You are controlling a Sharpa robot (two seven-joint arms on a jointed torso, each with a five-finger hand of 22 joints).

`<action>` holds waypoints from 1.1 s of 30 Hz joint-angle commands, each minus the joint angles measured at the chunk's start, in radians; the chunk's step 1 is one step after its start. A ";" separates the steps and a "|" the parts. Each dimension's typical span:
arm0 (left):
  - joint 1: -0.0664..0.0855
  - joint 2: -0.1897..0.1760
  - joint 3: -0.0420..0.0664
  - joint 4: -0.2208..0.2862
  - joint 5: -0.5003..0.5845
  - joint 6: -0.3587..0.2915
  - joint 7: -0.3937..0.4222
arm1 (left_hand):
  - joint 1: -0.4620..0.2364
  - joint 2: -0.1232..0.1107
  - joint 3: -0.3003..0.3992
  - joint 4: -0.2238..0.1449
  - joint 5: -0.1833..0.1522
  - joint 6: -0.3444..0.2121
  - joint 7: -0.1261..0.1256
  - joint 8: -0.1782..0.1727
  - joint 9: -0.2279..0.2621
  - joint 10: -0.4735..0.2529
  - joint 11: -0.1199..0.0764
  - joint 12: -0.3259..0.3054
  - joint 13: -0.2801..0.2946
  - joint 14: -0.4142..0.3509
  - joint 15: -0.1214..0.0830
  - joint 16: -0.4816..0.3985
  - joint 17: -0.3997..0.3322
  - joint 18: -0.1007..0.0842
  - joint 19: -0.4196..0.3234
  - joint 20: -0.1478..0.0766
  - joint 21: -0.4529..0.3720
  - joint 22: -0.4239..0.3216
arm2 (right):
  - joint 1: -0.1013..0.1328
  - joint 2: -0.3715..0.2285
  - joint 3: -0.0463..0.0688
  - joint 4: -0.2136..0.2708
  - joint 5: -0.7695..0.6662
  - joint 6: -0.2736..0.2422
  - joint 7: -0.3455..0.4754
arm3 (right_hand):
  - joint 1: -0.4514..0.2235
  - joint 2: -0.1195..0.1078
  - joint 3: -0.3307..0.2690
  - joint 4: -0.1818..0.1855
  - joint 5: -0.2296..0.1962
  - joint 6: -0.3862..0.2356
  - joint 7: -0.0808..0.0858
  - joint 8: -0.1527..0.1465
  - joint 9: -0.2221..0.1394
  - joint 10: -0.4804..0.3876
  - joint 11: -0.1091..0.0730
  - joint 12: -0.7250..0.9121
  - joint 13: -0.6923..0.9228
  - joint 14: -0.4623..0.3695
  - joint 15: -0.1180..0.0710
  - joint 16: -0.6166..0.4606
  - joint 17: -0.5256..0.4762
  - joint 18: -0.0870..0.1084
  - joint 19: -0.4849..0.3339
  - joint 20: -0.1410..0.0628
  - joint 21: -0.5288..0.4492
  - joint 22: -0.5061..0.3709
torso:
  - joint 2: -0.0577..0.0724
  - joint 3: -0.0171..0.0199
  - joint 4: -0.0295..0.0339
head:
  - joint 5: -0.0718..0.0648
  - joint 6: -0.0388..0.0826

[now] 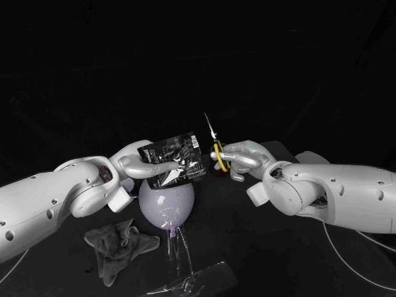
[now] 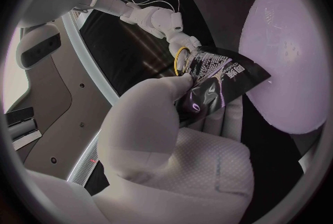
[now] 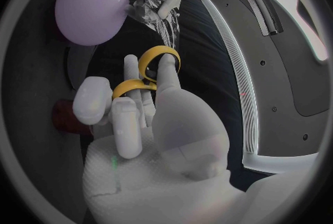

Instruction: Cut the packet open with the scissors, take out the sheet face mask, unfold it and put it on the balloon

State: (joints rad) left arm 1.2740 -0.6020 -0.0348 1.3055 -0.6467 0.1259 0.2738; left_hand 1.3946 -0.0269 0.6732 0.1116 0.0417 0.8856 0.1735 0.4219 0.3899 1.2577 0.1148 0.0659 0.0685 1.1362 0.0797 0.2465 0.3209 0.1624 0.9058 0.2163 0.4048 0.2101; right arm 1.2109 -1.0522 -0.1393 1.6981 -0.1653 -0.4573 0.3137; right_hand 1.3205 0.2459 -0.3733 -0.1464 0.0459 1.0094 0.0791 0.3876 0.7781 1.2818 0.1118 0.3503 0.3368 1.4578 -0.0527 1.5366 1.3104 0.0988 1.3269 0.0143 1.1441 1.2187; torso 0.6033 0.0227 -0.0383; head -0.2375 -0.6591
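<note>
My left hand [image 1: 137, 163] grips the black glossy packet [image 1: 177, 158] by its lower left side and holds it upright above the lavender balloon [image 1: 167, 202]. Right beside the packet's right edge, my right hand [image 1: 238, 159] holds the yellow-handled scissors [image 1: 218, 153], fingers through the loops, with the thin blades pointing up and showing as one line. In the left wrist view the packet [image 2: 216, 81] sits between my left hand [image 2: 154, 118] and the balloon [image 2: 288, 57], and the yellow handle [image 2: 182, 58] is close to its edge. The right wrist view shows the scissors loops [image 3: 157, 62] on my right hand [image 3: 161, 119], with the balloon [image 3: 90, 4] beyond.
A crumpled grey cloth [image 1: 117, 245] lies on the black table left of the balloon. A clear plastic stand [image 1: 194, 279] lies at the front, under the balloon's stem. A dark red object [image 3: 66, 116] lies on the table near my right hand.
</note>
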 commanded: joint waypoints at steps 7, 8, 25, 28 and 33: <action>0.000 -0.017 0.001 0.008 0.099 -0.026 0.017 | 0.012 0.002 -0.001 -0.007 0.006 0.003 0.001 0.003 0.253 -0.002 0.000 -0.002 -0.001 -0.003 -0.002 -0.008 0.002 0.010 -0.010 -0.001 0.004 0.001 | -0.002 -0.014 -0.001 -0.008 0.006 -0.025 0.018 | 0.056 0.053 0.040 -0.024 0.004 0.041 -0.062 0.090 0.022 0.154 -0.158 0.054 0.029 0.079 -0.049 -0.006 0.074 0.005 -0.001 -0.002 -0.001 0.000 | 0.001 0.0013 0.0002 | -0.001 0.007; 0.000 -0.022 0.001 0.009 0.112 -0.027 0.018 | 0.012 0.002 -0.001 -0.007 0.006 0.003 0.001 0.003 0.253 -0.002 0.000 -0.002 -0.001 -0.003 -0.002 -0.008 0.002 0.010 -0.010 -0.001 0.004 0.001 | -0.003 -0.015 -0.001 -0.009 0.005 -0.026 0.017 | 0.065 0.053 0.051 -0.027 0.004 0.039 -0.062 0.089 0.023 0.153 -0.158 0.055 0.032 0.079 -0.049 -0.006 0.074 0.004 0.000 -0.002 0.002 0.002 | 0.001 0.0013 0.0000 | -0.001 0.006; 0.000 -0.133 0.001 0.054 0.291 0.027 0.031 | 0.013 0.002 0.000 -0.009 0.006 0.000 0.002 0.001 0.256 -0.004 0.002 -0.002 -0.001 -0.005 -0.001 -0.010 0.004 0.009 -0.016 0.001 0.005 0.002 | -0.013 -0.052 -0.006 0.007 -0.021 -0.032 0.017 | 0.077 0.051 0.085 -0.037 0.003 0.036 -0.059 0.089 0.032 0.148 -0.157 0.063 0.054 0.080 -0.048 -0.005 0.078 0.003 0.003 -0.001 0.007 0.007 | 0.000 0.0007 0.0010 | 0.029 -0.005; 0.000 -0.162 0.000 0.064 0.318 0.042 0.032 | 0.013 0.002 0.000 -0.010 0.006 -0.001 0.002 0.000 0.257 -0.005 0.002 -0.003 -0.001 -0.006 -0.001 -0.010 0.004 0.009 -0.017 0.002 0.005 0.002 | -0.014 -0.054 -0.007 0.005 -0.022 -0.032 0.018 | 0.077 0.051 0.085 -0.037 0.003 0.036 -0.059 0.089 0.032 0.148 -0.157 0.063 0.054 0.080 -0.048 -0.005 0.078 0.003 0.003 -0.001 0.007 0.007 | 0.000 -0.0006 0.0014 | 0.050 -0.010; -0.007 -0.228 -0.006 0.097 0.334 0.057 0.036 | 0.013 0.002 0.000 -0.010 0.006 -0.002 0.002 0.000 0.257 -0.005 0.002 -0.003 -0.002 -0.006 -0.001 -0.011 0.004 0.008 -0.018 0.002 0.005 0.002 | -0.015 -0.054 -0.007 -0.004 -0.023 -0.032 0.021 | 0.077 0.051 0.085 -0.037 0.003 0.036 -0.059 0.089 0.032 0.148 -0.157 0.063 0.054 0.080 -0.048 -0.005 0.078 0.003 0.003 -0.001 0.007 0.007 | -0.001 -0.0031 0.0039 | 0.098 -0.026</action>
State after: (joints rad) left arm 1.2708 -0.8219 -0.0403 1.3905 -0.3635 0.1450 0.2879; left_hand 1.3987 -0.0228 0.6735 0.1058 0.0437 0.8818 0.1704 0.4200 0.3901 1.2561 0.1164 0.0659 0.0685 1.1344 0.0814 0.2387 0.3239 0.1611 0.8950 0.2199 0.4047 0.2109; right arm 1.1965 -1.1065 -0.1468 1.6961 -0.1735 -0.4954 0.3156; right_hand 1.3281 0.2382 -0.3552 -0.1285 0.0460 0.9990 0.0688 0.4105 0.7940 1.2770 0.1070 0.3800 0.3902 1.4572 -0.0571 1.5317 1.3082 0.0882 1.3266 0.0147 1.1481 1.2252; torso 0.6030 0.0215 -0.0359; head -0.1600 -0.6783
